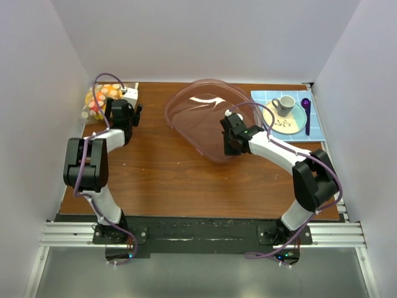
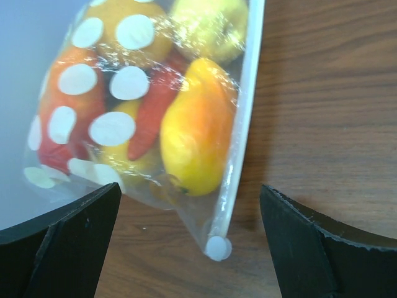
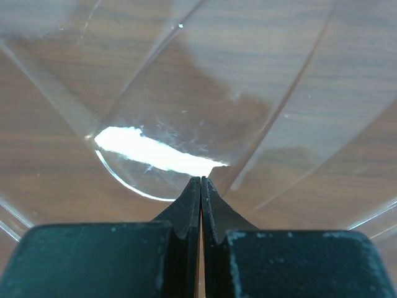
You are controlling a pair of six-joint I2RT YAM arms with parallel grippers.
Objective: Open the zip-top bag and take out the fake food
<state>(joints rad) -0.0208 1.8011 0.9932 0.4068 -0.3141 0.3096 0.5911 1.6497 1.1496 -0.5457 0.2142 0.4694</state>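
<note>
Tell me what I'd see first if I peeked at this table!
A polka-dotted zip-top bag stuffed with bright yellow, orange and red fake food lies in the far left corner of the table, just ahead of the open left end effector. A big pink see-through bowl sits mid-table, with the shut right end effector over it.

No legible text, label, brand, number or sign in any view. The zip-top bag (image 2: 142,105) carries plain white dots only, without lettering. The plate (image 1: 296,126) on the tabletop bears a dark mark, too small to tell whether it is script.
</note>
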